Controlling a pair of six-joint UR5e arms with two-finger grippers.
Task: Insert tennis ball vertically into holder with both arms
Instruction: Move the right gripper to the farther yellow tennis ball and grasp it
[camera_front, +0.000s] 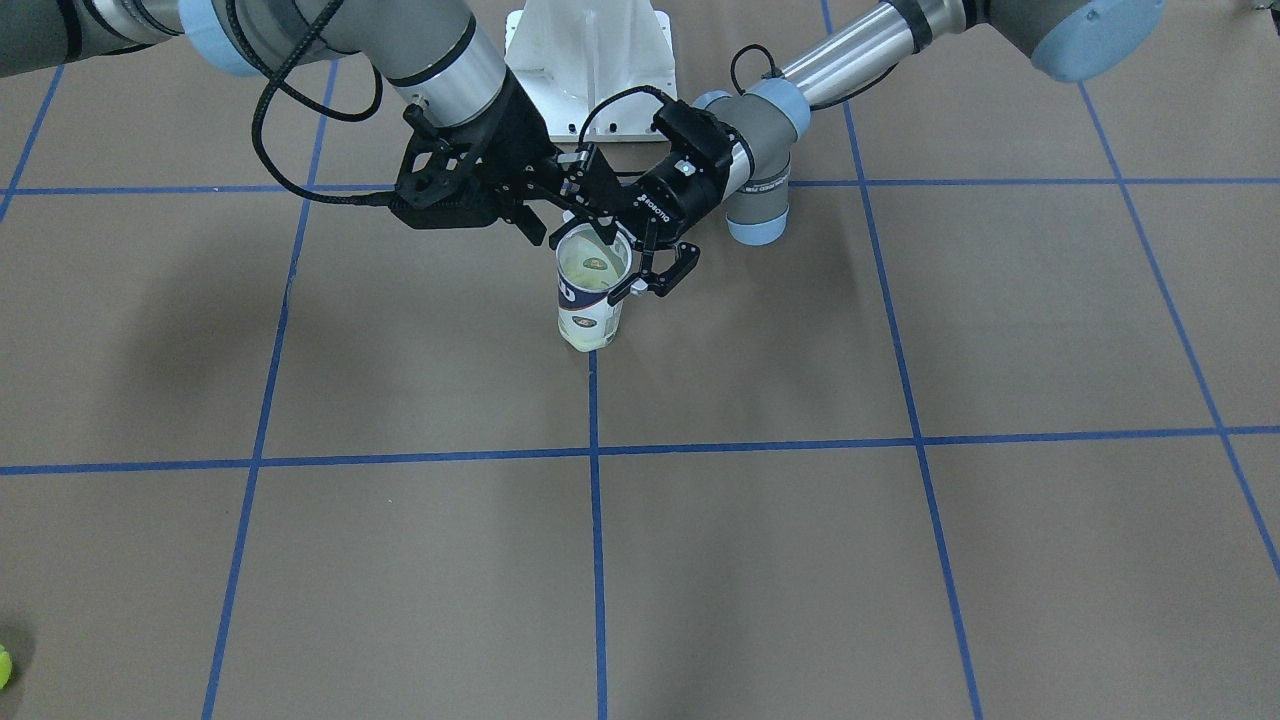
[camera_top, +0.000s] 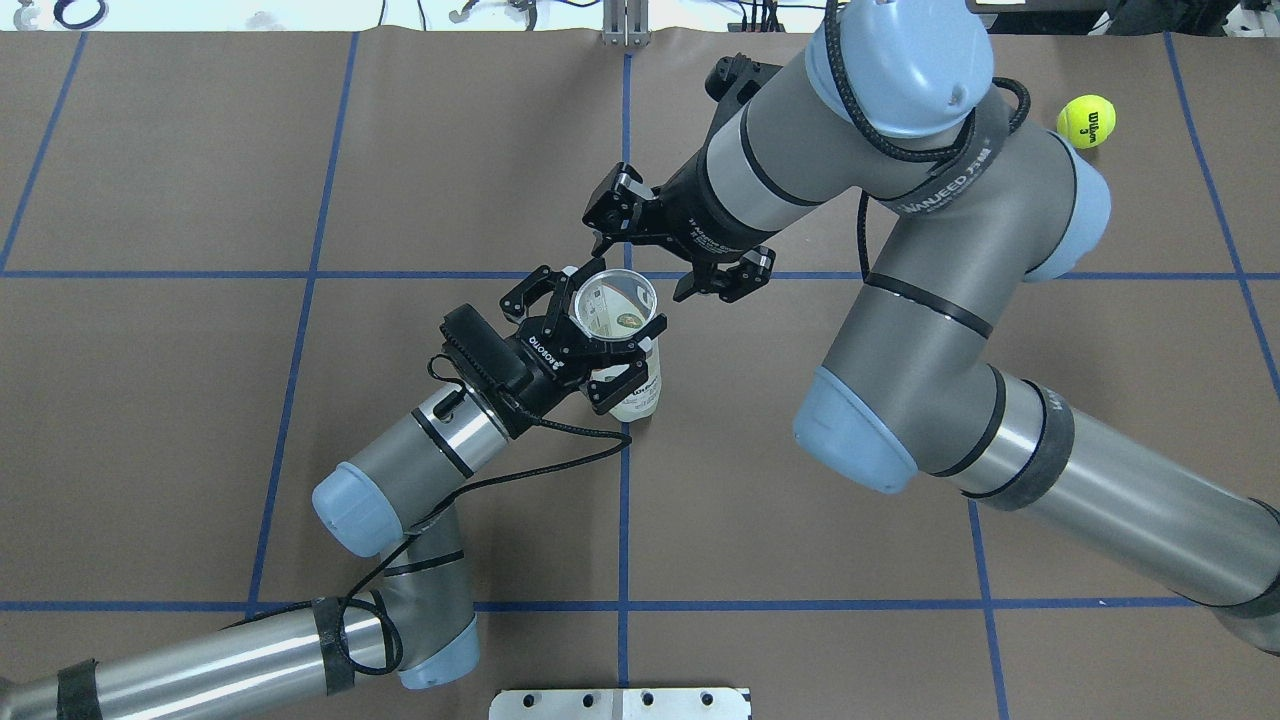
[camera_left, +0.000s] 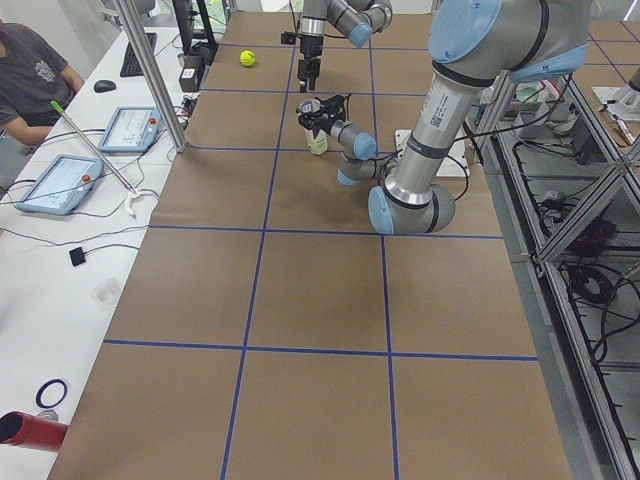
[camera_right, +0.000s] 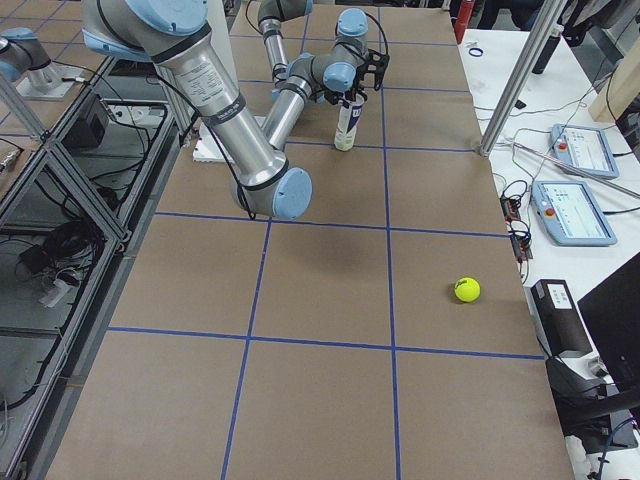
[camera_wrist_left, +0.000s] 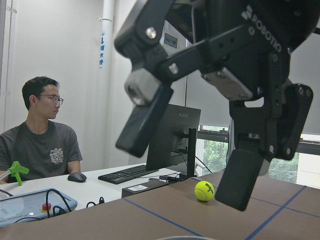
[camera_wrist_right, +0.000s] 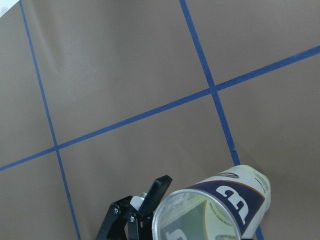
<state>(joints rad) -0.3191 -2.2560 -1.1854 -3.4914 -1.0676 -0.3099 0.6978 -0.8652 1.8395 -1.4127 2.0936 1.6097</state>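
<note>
The holder (camera_top: 640, 385) stands upright near the table's middle; it also shows in the front view (camera_front: 588, 315) and the right wrist view (camera_wrist_right: 235, 192). It is empty, its inner wall and label seen through the open top. My left gripper (camera_top: 605, 325) is open, its fingers on either side of the holder's rim without gripping it. In the left wrist view my right gripper's fingers stand wide apart with nothing between them. My right gripper (camera_top: 648, 262) is open and empty, just past the far side of the rim.
The yellow-green ball (camera_top: 1087, 120) lies at the far right of the table, also in the right side view (camera_right: 467, 289). The white pedestal base (camera_front: 590, 60) is by the robot. An operators' bench with tablets (camera_right: 580, 212) runs along the far edge.
</note>
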